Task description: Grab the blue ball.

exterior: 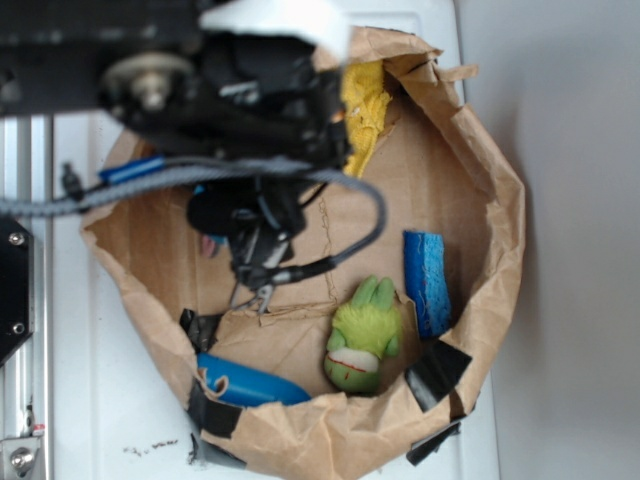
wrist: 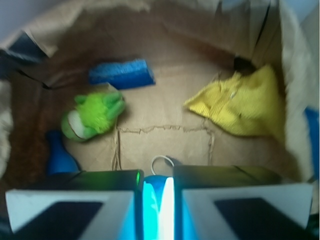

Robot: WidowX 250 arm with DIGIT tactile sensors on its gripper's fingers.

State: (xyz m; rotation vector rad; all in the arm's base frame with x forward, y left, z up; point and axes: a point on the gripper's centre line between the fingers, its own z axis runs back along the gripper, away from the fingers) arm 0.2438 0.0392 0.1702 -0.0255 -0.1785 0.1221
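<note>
Gripper (wrist: 158,200) narrow, clamped on blue ball (wrist: 158,202), a blue sliver between the fingers (wrist: 70,205). Inside paper bag (exterior: 480,150); green plush (exterior: 364,336) well apart; yellow cloth (wrist: 240,107) opposite the plush.

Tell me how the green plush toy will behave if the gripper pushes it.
The green plush toy looks fuzzy and soft, so it would probably squash rather than slide. Lying flat on the bag floor, it seems unlikely to roll. Probably light too.
</note>
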